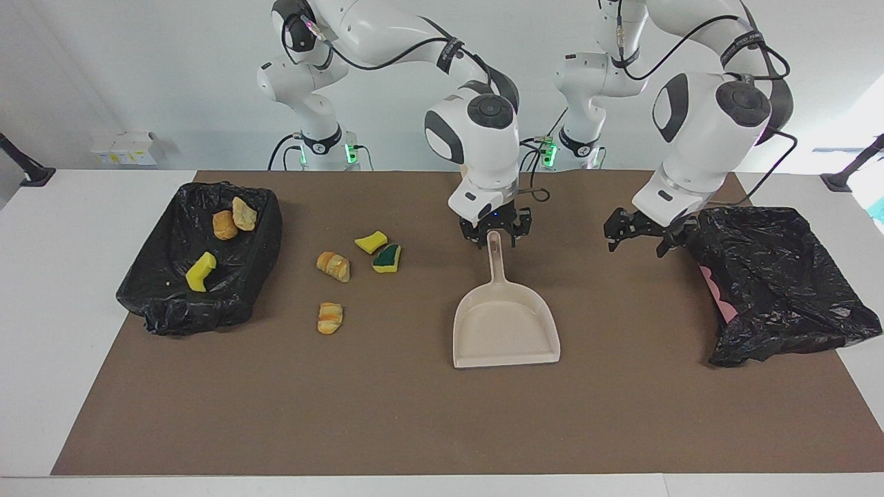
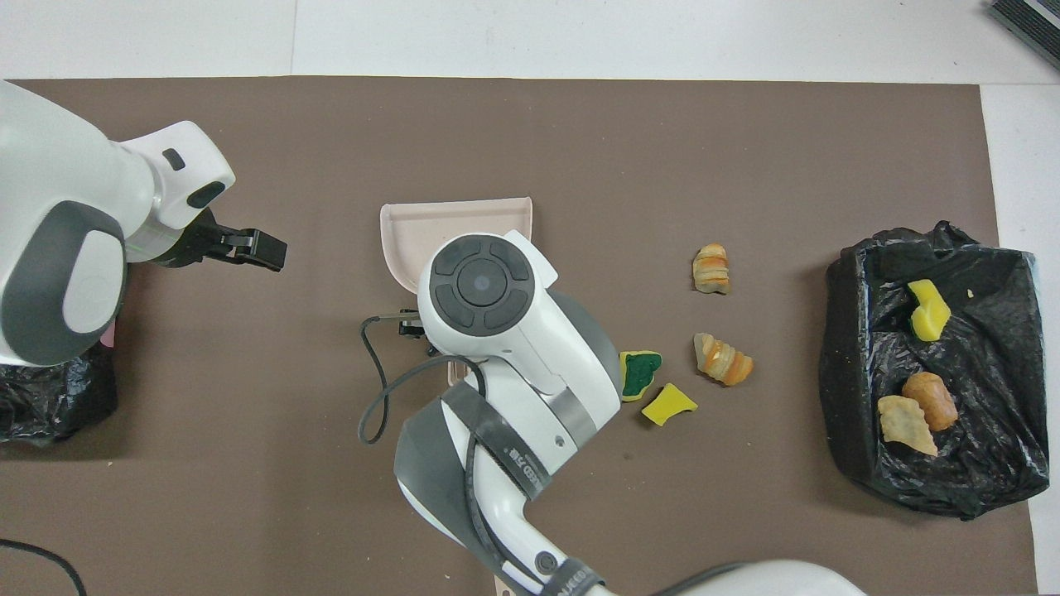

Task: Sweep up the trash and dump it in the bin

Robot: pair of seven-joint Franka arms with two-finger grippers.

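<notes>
Four scraps (image 1: 349, 270) lie loose toward my right arm's end. Right gripper (image 1: 494, 232), jaws parted, hangs over the dustpan (image 1: 505, 324) handle tip, handle pointing robotward; left gripper (image 1: 639, 232) open, waiting by the other bag (image 1: 773, 283).

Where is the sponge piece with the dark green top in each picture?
Facing view: the green-topped sponge piece lies on the brown mat, between the bread chunks and the dustpan.
Overhead view: it lies on the mat, tucked against the right arm's white wrist, partly hidden.
Shared landmark: the plain yellow sponge piece lies right beside it, a little nearer the robots.
</notes>
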